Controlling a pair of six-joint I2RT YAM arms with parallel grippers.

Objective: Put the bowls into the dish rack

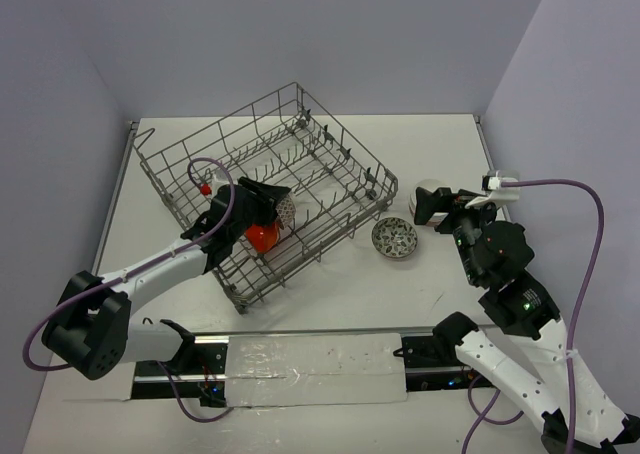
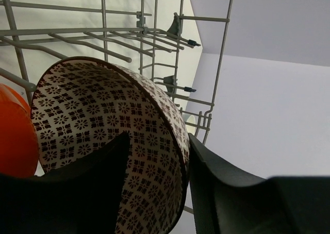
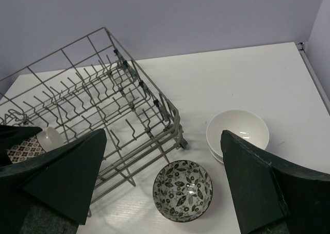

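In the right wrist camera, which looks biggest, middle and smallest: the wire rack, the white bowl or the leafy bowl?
1. dish rack: by far the largest.
2-3. white bowl and leafy bowl: they look about alike. The leafy bowl seems nearer the camera, so I won't rank them.

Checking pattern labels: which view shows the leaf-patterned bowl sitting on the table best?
Right wrist. The leaf-patterned bowl is close and upright there, with its whole interior and rim visible and nothing covering it. Top external shows it small, just right of the dish rack, with the pattern barely readable. Left wrist doesn't show it at all.
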